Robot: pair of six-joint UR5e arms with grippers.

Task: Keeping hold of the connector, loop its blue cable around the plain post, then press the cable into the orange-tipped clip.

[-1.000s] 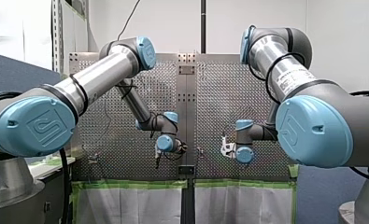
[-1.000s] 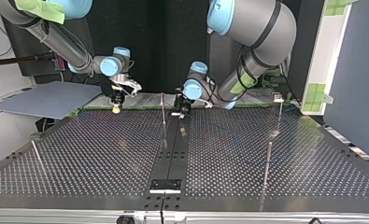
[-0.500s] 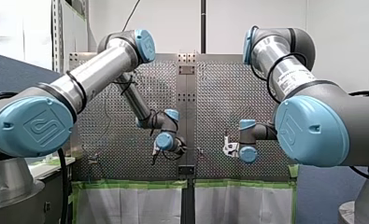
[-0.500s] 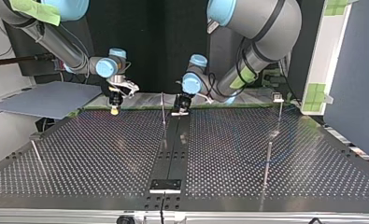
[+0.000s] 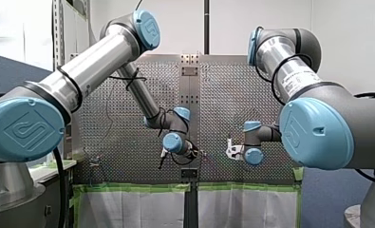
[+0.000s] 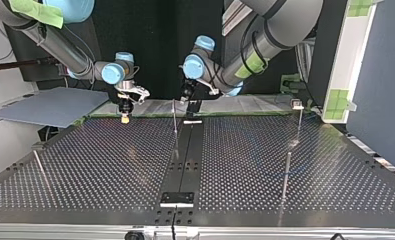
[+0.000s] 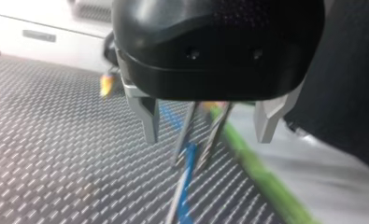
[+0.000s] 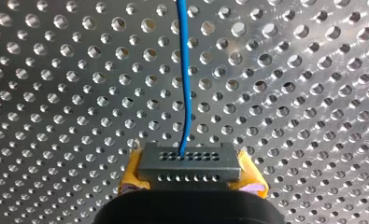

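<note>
The grey multi-hole connector (image 8: 190, 164) is clamped between the yellow pads (image 8: 130, 179) of the right gripper (image 8: 190, 179), left of centre in the top view. Its thin blue cable (image 8: 184, 70) runs ahead over the perforated metal table (image 8: 56, 93). The black left gripper (image 7: 206, 135) is opened wide and empty, and the cable is seen between its metal fingers (image 7: 147, 121).

Perforated table (image 5: 128, 123), grey metal, divided by a centre strip (image 5: 190, 104); green tape (image 5: 128, 187) along the near edge, white sheeting (image 5: 128, 209) below. My left arm (image 5: 95, 71), silver with blue caps: enters at left, wrist low beside the strip. My right arm (image 5: 289, 71): enters at right, wrist opposite, well apart. My right gripper (image 5: 231, 150): pale part shows beside its wrist.
</note>
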